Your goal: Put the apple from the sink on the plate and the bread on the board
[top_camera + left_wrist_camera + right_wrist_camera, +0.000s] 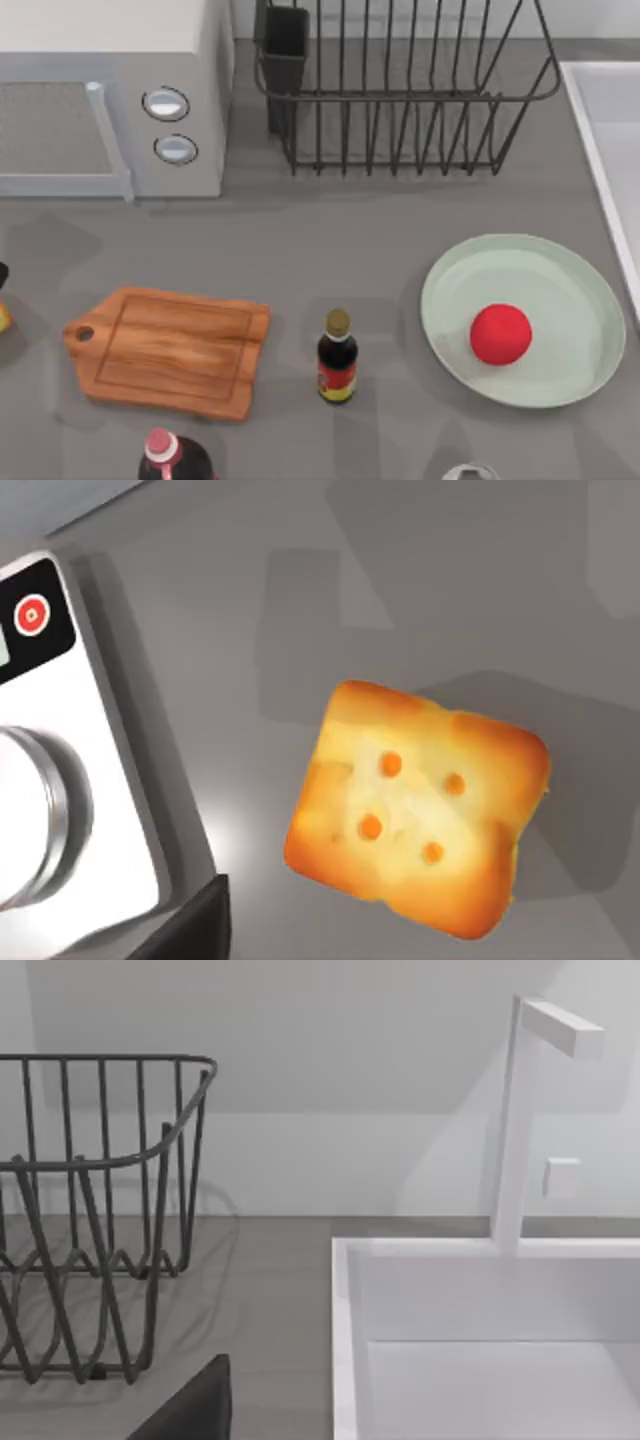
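Grey countertop (300, 250) runs under everything, with a white microwave (110, 95) at the top view's back left and a dark wire dish rack (400, 90) beside it. At the right, the apple (500, 334) sits on the plate (560, 380), close to the sink (600, 130), whose basin and white faucet (520, 1120) appear in the right wrist view. Left of a small dark sauce bottle (337, 356), the board (170, 350) lies bare. On the left wrist view, the bread (415, 820) rests flat on the counter beside an appliance with 1 red button (32, 615). Whether either gripper is open or closed, I cannot tell.
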Controlling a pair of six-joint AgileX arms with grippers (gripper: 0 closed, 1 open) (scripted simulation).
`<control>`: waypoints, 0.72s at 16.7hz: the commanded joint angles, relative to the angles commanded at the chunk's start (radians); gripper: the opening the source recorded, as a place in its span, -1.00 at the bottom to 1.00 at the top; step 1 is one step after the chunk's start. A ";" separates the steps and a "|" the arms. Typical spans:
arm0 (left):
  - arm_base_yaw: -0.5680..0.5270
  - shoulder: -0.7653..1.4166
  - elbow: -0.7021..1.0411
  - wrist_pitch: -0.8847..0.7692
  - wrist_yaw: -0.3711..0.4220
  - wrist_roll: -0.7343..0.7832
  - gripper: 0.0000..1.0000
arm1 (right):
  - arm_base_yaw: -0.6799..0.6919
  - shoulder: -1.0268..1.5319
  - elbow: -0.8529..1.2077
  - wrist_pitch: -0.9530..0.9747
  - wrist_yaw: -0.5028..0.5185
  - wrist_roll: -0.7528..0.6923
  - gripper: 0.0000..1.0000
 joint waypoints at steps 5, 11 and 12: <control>0.044 0.430 0.286 -0.234 0.000 0.205 1.00 | 0.000 0.000 0.000 0.000 0.000 0.000 1.00; 0.064 0.658 0.459 -0.357 0.002 0.319 1.00 | 0.000 0.000 0.000 0.000 0.000 0.000 1.00; 0.064 0.659 0.460 -0.358 0.002 0.319 1.00 | 0.000 0.000 0.000 0.000 0.000 0.000 1.00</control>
